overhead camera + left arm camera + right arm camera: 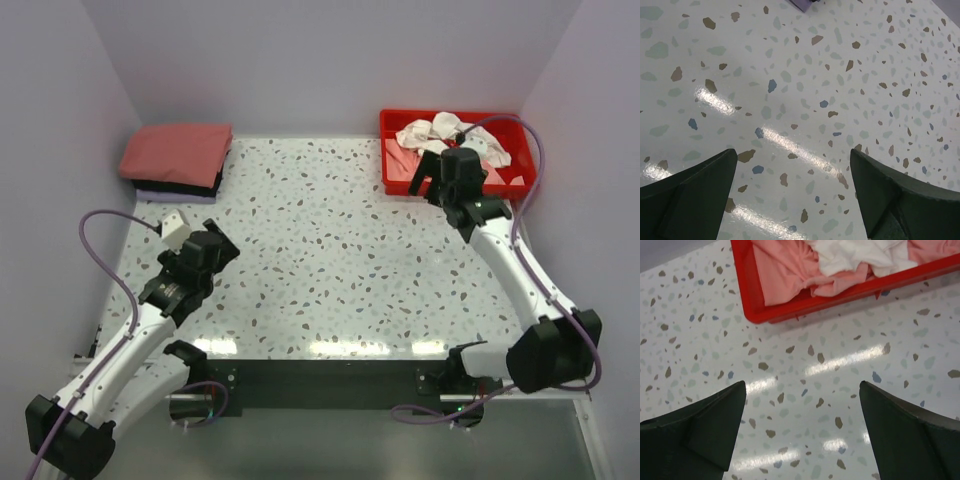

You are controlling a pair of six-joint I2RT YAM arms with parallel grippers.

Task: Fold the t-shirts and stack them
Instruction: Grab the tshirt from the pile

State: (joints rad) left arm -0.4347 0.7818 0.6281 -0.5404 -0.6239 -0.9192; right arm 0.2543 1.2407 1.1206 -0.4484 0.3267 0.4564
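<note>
Hiding some crumpled t-shirts (430,132) in the red tray (386,160): right arm (505,255)

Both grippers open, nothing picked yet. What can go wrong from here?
1. In the red tray, the pink tee and white tee lie bunched together: one pinch may drag both out.
2. The tray wall stands between the right gripper and the cloth: a low approach could shove the tray.
</note>
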